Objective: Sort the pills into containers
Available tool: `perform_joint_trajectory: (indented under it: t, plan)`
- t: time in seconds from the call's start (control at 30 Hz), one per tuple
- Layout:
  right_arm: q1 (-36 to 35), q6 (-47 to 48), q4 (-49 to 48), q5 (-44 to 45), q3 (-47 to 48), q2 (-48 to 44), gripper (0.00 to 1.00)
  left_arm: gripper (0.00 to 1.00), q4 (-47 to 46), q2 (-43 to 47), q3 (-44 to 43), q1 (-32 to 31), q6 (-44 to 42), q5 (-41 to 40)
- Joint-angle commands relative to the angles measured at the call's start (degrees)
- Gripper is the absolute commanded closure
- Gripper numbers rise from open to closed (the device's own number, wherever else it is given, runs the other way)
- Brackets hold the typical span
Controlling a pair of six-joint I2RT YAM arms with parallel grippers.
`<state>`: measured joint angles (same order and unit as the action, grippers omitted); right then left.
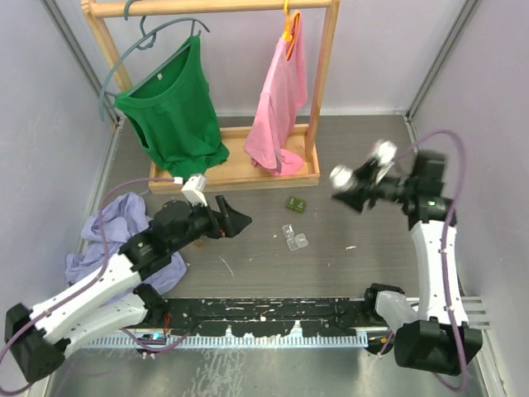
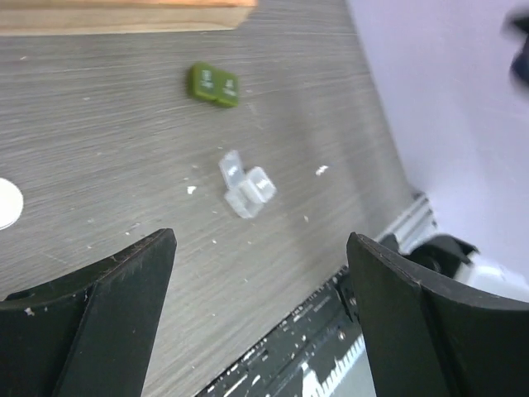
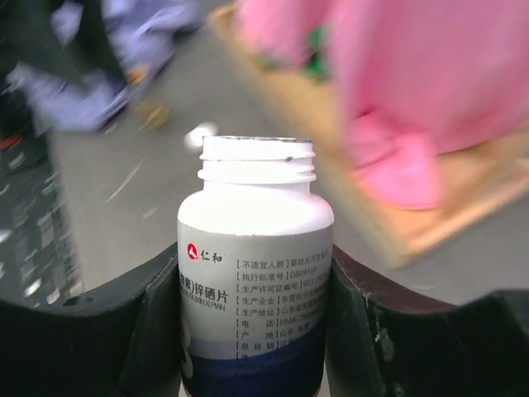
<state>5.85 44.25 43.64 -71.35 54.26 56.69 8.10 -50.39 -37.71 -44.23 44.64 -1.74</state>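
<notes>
Left gripper [image 2: 260, 248]: jaws spread wide, nothing between them, hovering above the table [image 1: 364, 248] left of centre.

Right gripper [image 3: 256, 285]: clamped on a white pill bottle [image 3: 256, 215] with the cap off and Chinese print on the label. It is held above the right half of the table (contents not visible).

Clear pill box [image 2: 246, 186]: lies near the table's centre, toward the near edge.

Green pill box [image 2: 213, 84]: apart from the clear one, farther back, near the base of the wooden rack [image 1: 235, 169].

Neither box touches a gripper.

White specks [image 2: 321, 170] lie scattered around the clear box.
</notes>
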Motion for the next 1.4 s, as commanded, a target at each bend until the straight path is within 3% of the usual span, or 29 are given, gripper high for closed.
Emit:
perform_joint_trajectory:
  t: [0.0, 0.07, 0.13, 0.23, 0.3, 0.33, 0.37, 0.4, 0.43, 0.47, 0.5, 0.53, 0.57, 0.6, 0.63, 0.67, 0.7, 0.73, 0.77, 0.8, 0.9, 0.93, 0.97, 1.03, 1.07, 1.13, 1.2, 1.33, 1.37]
  plan:
    - [10.9, -57.2, -45.0, -2.6, 10.6, -3.3, 0.98, 0.13, -4.7, 10.8, 3.7, 0.0, -5.0, 9.1]
    - [9.0, -77.3, -60.7, -3.3, 8.4, -4.8, 0.98, 0.13, -4.2, 14.0, 4.7, -0.1, -4.1, 9.2]
    - [-1.6, -84.9, -73.8, -2.2, 3.6, -10.2, 0.98, 0.13, -5.9, 16.0, 6.1, -0.1, -2.5, 10.5]
    - [-3.1, -64.5, -45.8, 6.6, 15.0, -13.9, 0.95, 0.14, -9.2, 16.4, 7.8, -0.1, -0.5, 12.0]
    - [-0.8, -62.5, -41.4, 15.6, 21.4, -10.9, 0.94, 0.13, -10.5, 15.6, 7.9, 0.0, 0.8, 12.8]
    - [-0.1, -65.8, -42.9, 15.1, 23.3, -8.7, 0.94, 0.13, -11.1, 15.0, 7.7, 0.0, 1.3, 13.4]
    - [0.0, -74.3, -48.4, 11.8, 23.1, -6.4, 0.93, 0.13, -11.4, 14.4, 7.2, 0.0, 1.8, 14.1]
    - [-0.7, -94.7, -64.2, 9.1, 18.3, -5.8, 0.92, 0.13, -11.4, 14.0, 6.7, 0.0, 1.9, 14.9]
    - [-1.2, -109.3, -88.7, 8.5, 12.1, -6.3, 0.92, 0.13, -11.1, 13.7, 6.1, 0.0, 2.0, 15.4]
    - [-1.3, -114.3, -103.2, 6.3, 10.8, -6.4, 0.92, 0.13, -10.6, 13.6, 5.6, 0.0, 1.9, 15.9]
    - [-1.3, -106.1, -90.7, 3.9, 13.9, -6.7, 0.91, 0.13, -10.4, 13.7, 5.4, -0.1, 1.7, 16.1]
    - [-1.1, -92.1, -70.8, 6.7, 18.6, -6.9, 0.9, 0.13, -10.8, 13.9, 5.6, 0.0, 1.6, 16.2]
    - [-0.8, -80.9, -57.8, 11.7, 23.5, -6.2, 0.92, 0.13, -11.4, 14.0, 6.0, 0.0, 1.8, 16.1]
    - [-0.1, -79.0, -54.5, 13.8, 26.6, -4.3, 0.93, 0.13, -12.2, 14.0, 6.5, 0.0, 2.3, 16.0]
    - [0.3, -86.7, -63.2, 12.2, 26.6, -2.7, 0.93, 0.13, -13.5, 13.9, 7.1, 0.0, 2.9, 16.3]
    - [0.3, -103.0, -84.2, 10.2, 22.3, -2.3, 0.92, 0.13, -14.9, 13.5, 7.7, 0.0, 3.6, 16.6]
    - [0.0, -121.5, -112.7, 12.4, 16.6, -2.4, 0.93, 0.13, -16.2, 13.3, 8.0, 0.0, 4.8, 16.9]
    - [0.0, -130.0, -125.5, 13.0, 14.7, -2.6, 0.93, 0.13, -17.0, 12.9, 8.2, 0.0, 5.1, 17.1]
    - [0.0, -126.9, -119.7, 7.8, 17.1, -3.3, 0.93, 0.13, -17.4, 12.6, 7.9, 0.0, 5.1, 17.2]
    - [-0.1, -115.3, -104.4, 5.5, 19.5, -5.1, 0.92, 0.13, -17.7, 12.1, 7.7, -0.1, 5.0, 17.4]
    - [0.7, -82.6, -59.5, 18.3, 27.5, -5.4, 0.92, 0.13, -19.7, 10.7, 7.5, 0.0, 5.8, 17.9]
    - [1.5, -84.2, -58.9, 18.7, 28.6, -3.6, 0.92, 0.13, -20.1, 10.2, 7.5, 0.0, 6.2, 18.2]
    - [1.7, -95.4, -71.2, 16.0, 24.2, -2.7, 0.92, 0.13, -20.1, 9.8, 7.3, 0.0, 6.4, 18.7]
    - [1.7, -123.5, -113.1, 12.3, 16.4, -2.2, 0.93, 0.13, -19.9, 9.4, 7.2, 0.0, 6.2, 19.5]
    - [1.6, -127.3, -119.1, 7.7, 16.7, -2.5, 0.93, 0.13, -19.9, 9.3, 7.3, -0.1, 5.7, 19.6]
    - [0.9, -117.4, -111.3, 0.1, 14.8, -5.2, 0.92, 0.13, -21.7, 8.9, 8.2, 0.0, 4.0, 19.8]
    - [-2.2, -96.6, -91.8, -4.8, 11.5, -7.8, 0.92, 0.13, -26.0, 7.6, 9.7, 0.0, 2.5, 19.5]
    - [-4.9, -28.7, -25.9, -10.6, 12.8, -7.6, 0.92, 0.16, -26.5, 4.4, 9.7, 0.0, -6.3, 18.4]
    - [-5.0, -18.2, -15.7, -11.1, 12.0, -6.2, 0.92, 0.16, -26.1, 3.9, 9.8, -0.1, -9.7, 17.6]
